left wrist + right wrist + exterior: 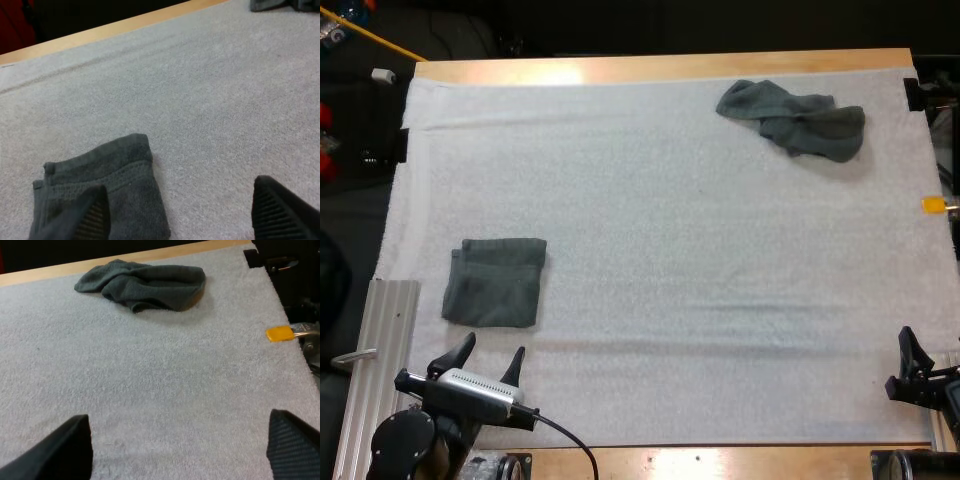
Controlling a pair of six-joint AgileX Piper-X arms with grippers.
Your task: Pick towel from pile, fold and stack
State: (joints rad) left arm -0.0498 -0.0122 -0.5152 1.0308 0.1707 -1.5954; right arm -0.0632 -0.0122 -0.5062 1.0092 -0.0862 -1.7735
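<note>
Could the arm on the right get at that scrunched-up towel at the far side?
Probably yes. The right claw stands open, and only bare white mat lies between it and the crumpled towel, so nothing blocks the way. Whether the arm stretches that far I cannot tell.

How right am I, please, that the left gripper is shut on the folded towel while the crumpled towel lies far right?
No: the left gripper is open, near the folded towel, as the left wrist view shows. The crumpled towel does lie far right.
</note>
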